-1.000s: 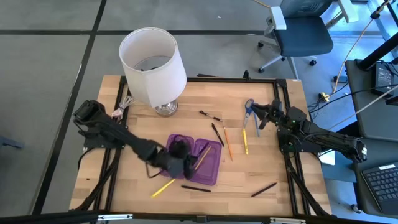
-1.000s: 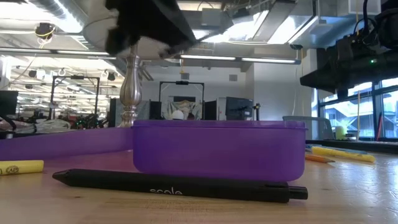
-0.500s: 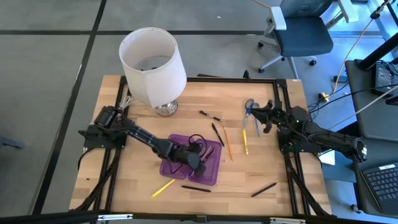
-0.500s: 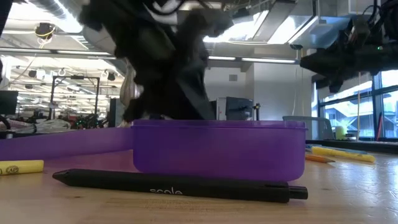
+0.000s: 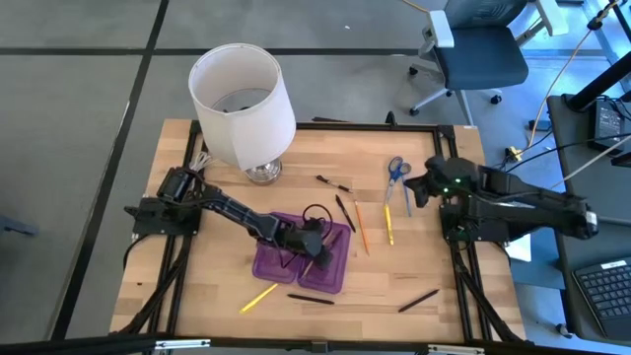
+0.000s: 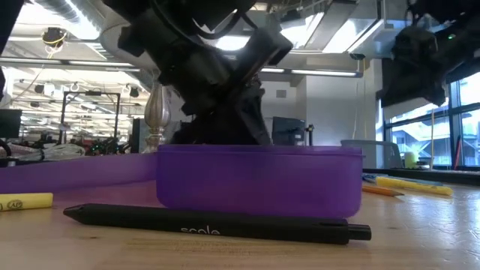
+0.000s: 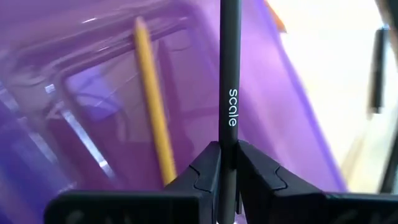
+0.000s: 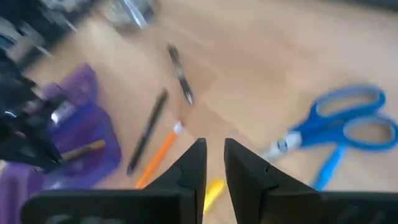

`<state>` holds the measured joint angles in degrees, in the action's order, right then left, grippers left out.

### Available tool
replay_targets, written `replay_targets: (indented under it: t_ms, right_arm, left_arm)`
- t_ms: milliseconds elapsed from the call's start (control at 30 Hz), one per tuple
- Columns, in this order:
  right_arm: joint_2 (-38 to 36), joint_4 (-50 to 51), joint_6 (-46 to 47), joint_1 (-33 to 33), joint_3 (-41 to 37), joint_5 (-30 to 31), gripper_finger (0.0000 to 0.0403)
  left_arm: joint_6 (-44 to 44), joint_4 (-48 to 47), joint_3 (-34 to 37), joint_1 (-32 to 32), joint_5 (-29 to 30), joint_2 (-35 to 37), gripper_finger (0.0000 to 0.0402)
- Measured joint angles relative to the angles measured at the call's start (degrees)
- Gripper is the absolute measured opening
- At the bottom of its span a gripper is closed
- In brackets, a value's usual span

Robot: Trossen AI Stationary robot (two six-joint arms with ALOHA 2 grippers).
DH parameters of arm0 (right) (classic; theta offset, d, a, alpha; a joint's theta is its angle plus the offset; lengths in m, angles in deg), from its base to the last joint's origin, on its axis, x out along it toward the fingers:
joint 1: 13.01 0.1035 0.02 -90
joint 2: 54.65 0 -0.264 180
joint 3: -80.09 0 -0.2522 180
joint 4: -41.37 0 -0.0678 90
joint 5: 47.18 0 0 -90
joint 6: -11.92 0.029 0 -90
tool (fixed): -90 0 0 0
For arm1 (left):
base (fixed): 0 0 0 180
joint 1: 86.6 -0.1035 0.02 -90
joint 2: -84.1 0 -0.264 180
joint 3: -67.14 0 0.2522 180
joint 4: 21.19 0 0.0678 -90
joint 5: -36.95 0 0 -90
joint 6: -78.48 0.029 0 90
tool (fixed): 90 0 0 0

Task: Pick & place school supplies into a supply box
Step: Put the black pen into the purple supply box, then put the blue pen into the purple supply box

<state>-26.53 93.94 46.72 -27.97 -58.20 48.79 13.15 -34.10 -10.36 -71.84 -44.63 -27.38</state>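
Observation:
The purple supply box (image 5: 296, 264) lies open on the table, and a yellow pencil (image 7: 152, 112) rests inside it. My left gripper (image 5: 320, 247) is down in the box's right half (image 6: 259, 180), shut on a black pen (image 7: 229, 93) marked "scale". The blue-handled scissors (image 5: 396, 170) lie flat toward the far right. My right gripper (image 5: 409, 189) hovers just beside them with a narrow gap between its fingers (image 8: 198, 168). Other pens and pencils lie loose: black (image 5: 344, 212), orange (image 5: 361, 229), yellow (image 5: 387, 224). My left gripper pinches the black pen's shaft (image 7: 227, 149) between its two fingers (image 7: 208, 171). The pen runs on past the fingertips, in line with them, over the box's purple floor. Its far end leaves the wrist view, so whether it touches the box I cannot tell.
A white lampshade on a silver base (image 5: 242, 104) stands at the far left. A black pen (image 6: 217, 223) and a yellow pencil (image 5: 258, 297) lie near the box's near edge. Another black pen (image 5: 418, 300) lies at the near right. A short black pen (image 5: 333, 183) lies beyond the box.
My left gripper has moved from the box's left side toward the table's right and come down into the box's right half, with the black pen in its hold. The right arm has shifted slightly beside the scissors.

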Motion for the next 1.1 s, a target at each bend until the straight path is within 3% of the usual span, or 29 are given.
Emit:
replay_targets:
  t_ms: [267, 433, 600, 900, 1100]
  right_arm:
    - [14.6, 1.6, 2.8, 4.7, 4.5, 0.7, 0.0062]
    - [21.5, 7.2, 4.2, 5.9, 8.2, 6.4, 0.0062]
    - [26.9, 12.0, 3.9, 5.9, 9.8, 15.9, 0.0062]
    - [33.7, 11.6, 5.6, 5.9, 8.1, 10.5, 0.0069]
    - [36.1, 10.9, 6.3, 5.9, 7.9, 11.2, 0.0122]
  left_arm:
    - [1.2, 2.0, 0.0, -0.6, -2.7, 0.1, 0.0035]
    - [1.4, 2.0, 0.0, -0.6, -3.5, 0.1, 0.0041]
    - [0.0, 2.0, 0.0, -0.6, -5.7, 0.1, 0.0046]
    - [-2.7, 2.0, 0.0, -0.6, -6.4, 0.1, 0.0070]
    - [-1.8, 2.6, 0.0, -0.7, -6.5, 0.1, 0.0102]
